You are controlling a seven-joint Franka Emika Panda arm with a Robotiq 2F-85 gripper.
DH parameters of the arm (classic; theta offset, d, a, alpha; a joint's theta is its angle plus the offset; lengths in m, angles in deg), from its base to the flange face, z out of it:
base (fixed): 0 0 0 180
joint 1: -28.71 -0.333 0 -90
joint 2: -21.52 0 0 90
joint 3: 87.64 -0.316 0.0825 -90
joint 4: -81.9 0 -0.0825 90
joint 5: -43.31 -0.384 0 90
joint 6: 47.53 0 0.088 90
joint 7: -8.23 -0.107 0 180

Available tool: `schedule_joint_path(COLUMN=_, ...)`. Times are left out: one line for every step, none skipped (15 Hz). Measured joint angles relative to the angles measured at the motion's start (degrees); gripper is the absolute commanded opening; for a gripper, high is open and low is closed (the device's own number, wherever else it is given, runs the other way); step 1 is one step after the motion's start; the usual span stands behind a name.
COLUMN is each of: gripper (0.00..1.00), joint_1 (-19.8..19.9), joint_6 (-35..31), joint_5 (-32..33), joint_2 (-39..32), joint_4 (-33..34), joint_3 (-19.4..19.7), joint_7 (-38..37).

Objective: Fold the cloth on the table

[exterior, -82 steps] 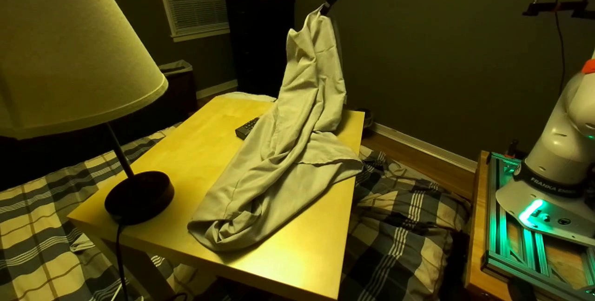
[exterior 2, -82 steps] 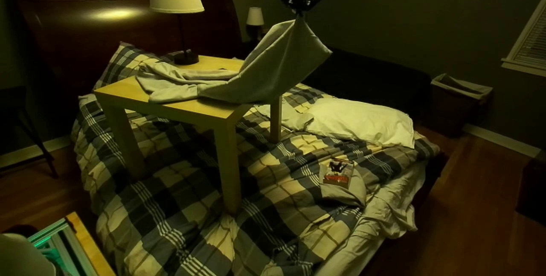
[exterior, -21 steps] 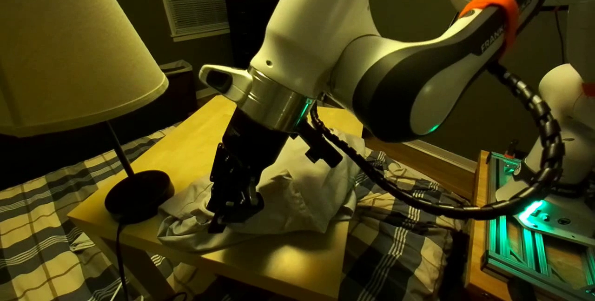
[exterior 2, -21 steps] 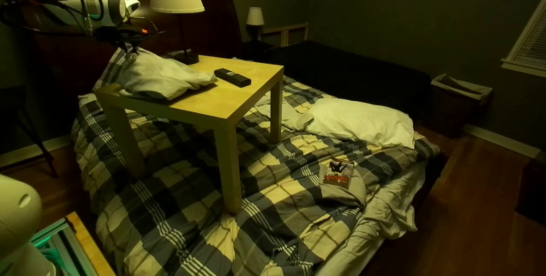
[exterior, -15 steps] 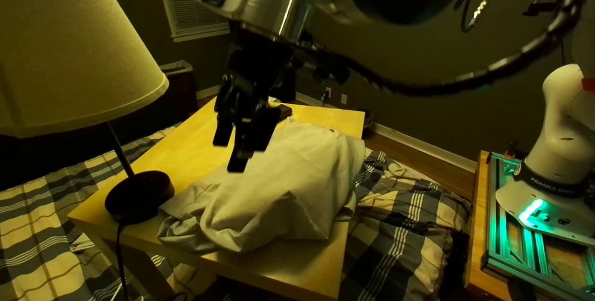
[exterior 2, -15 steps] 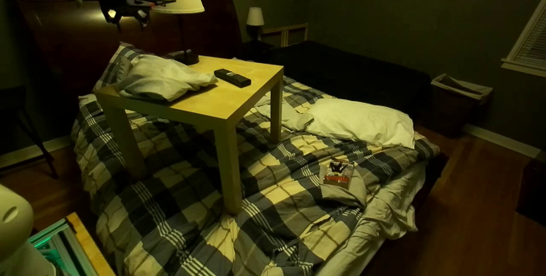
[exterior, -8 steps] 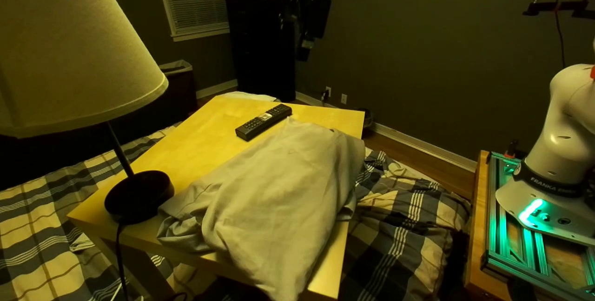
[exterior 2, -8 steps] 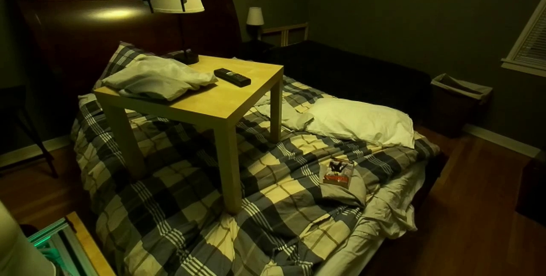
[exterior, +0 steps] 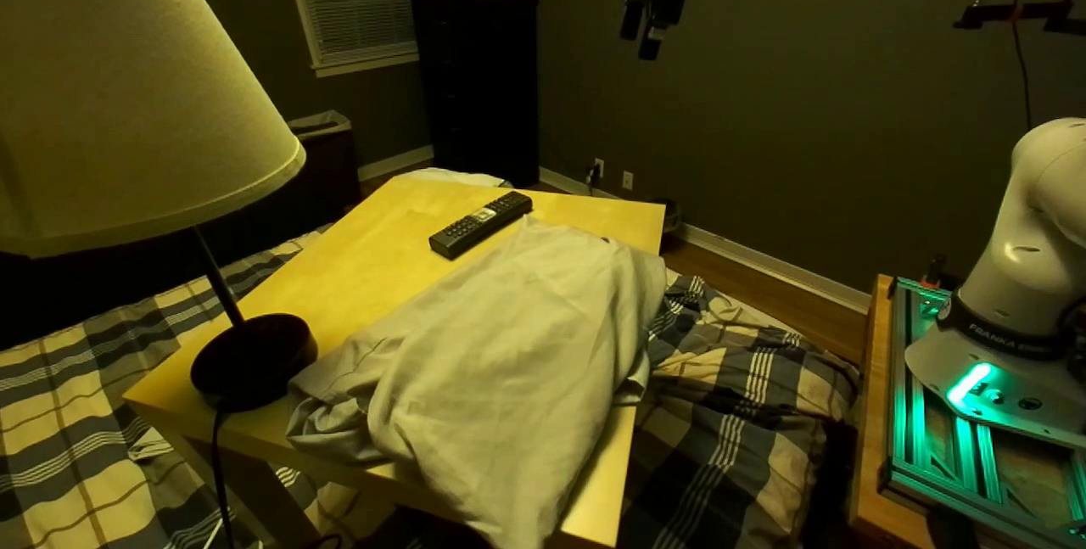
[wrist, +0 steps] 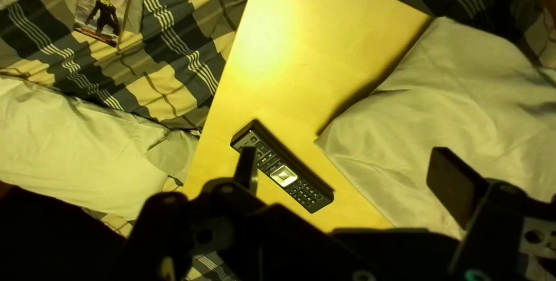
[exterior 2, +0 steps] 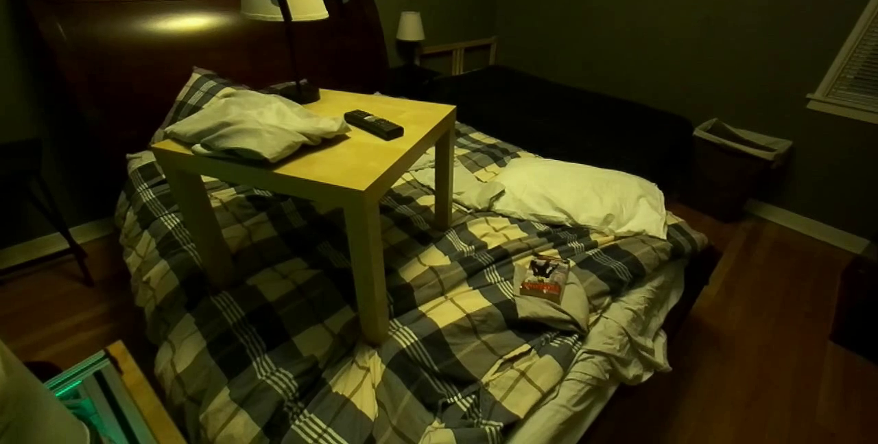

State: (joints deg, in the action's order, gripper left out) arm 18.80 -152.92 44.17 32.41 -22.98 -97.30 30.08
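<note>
The pale grey-beige cloth (exterior: 501,362) lies bunched in a rough doubled-over heap on the yellow table (exterior: 365,260). One corner of it droops over the table's edge in an exterior view, and the layers underneath are hidden. High above the tabletop, my gripper (exterior: 640,38) hangs apart from the cloth. In the wrist view the gripper (wrist: 345,157) has its fingers spread wide with nothing between them. Below, that view shows the cloth (wrist: 460,111) on the right and bare tabletop (wrist: 312,55) in the middle.
A black remote (exterior: 481,224) rests on the table beside the cloth. The lamp's round base (exterior: 254,361) stands on one table corner, its wide shade (exterior: 127,99) reaching up. Around the table legs spreads a plaid bedcover (exterior 2: 295,293), with a white pillow (exterior 2: 583,193) and a small case (exterior 2: 545,278).
Earlier my gripper held the cloth up, then lowered it onto the table and let go. Since then it has risen away, and a cloth corner has dropped over the table's edge.
</note>
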Motion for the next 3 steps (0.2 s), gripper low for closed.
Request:
schedule_joint_path(gripper=1.00, joint_1=-0.2, joint_6=0.0, joint_5=0.0, joint_2=-0.2, joint_4=0.3, joint_3=-0.2, joint_7=0.0)
schedule_joint_path(gripper=1.00, joint_1=-0.4, joint_6=0.0, joint_5=0.0, joint_2=-0.6, joint_4=0.5, joint_3=-0.5, joint_7=-0.1)
schedule_joint_path(gripper=1.00, joint_1=-0.5, joint_6=0.0, joint_5=0.0, joint_2=-1.0, joint_4=0.7, joint_3=-0.7, joint_7=-0.2)
